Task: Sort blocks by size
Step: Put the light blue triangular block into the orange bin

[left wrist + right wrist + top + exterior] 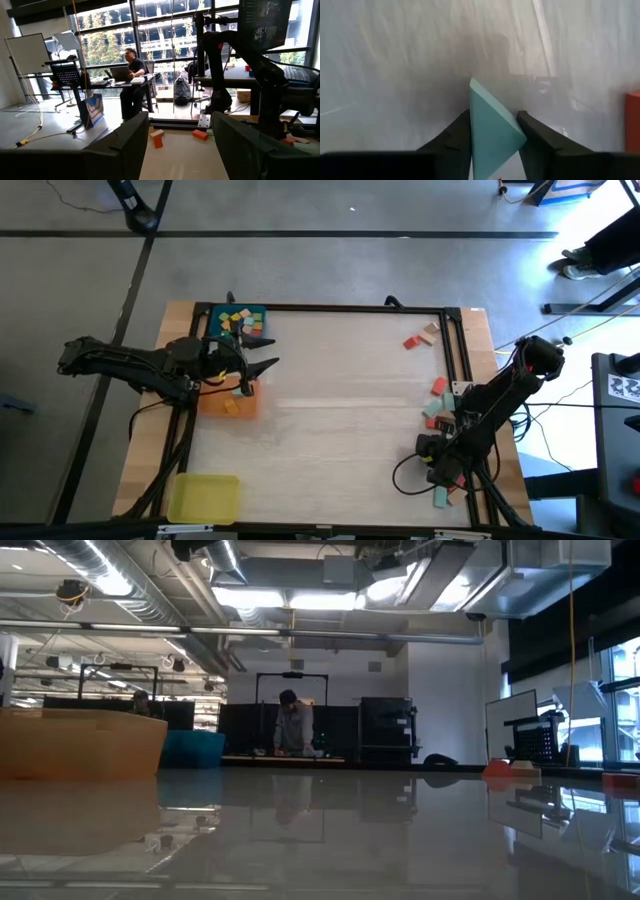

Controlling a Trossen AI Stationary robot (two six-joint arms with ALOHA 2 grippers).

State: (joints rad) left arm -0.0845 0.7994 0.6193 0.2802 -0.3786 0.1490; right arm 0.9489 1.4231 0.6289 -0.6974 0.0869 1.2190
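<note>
While I hold the right arm low at the table's near right corner, the frame reads as follows.

Risk: teal block (492, 132) sits cornerwise between my right fingers (452, 137), so I judge it may twist or squirt out as they close.
Cause: pads meet edges, not flat faces.
Second risk: red block (633, 120) lies near; a sideways drift could knock it.
Right gripper (437, 450): pointed down at the table, jaws closing on the teal block, both fingers touching it; a firm clamp I cannot confirm.
Right arm pose: elbow folded, reaching back toward the near edge, among loose blocks (436, 408).
Left gripper (262, 366): jaws apart, empty, held level over the table's left side between blue tray (257, 311) and orange tray (228, 406).
Blocks: some in the blue tray, some on the orange, several along the right side.
Yellow tray (204, 497): near left corner, bare.
</note>
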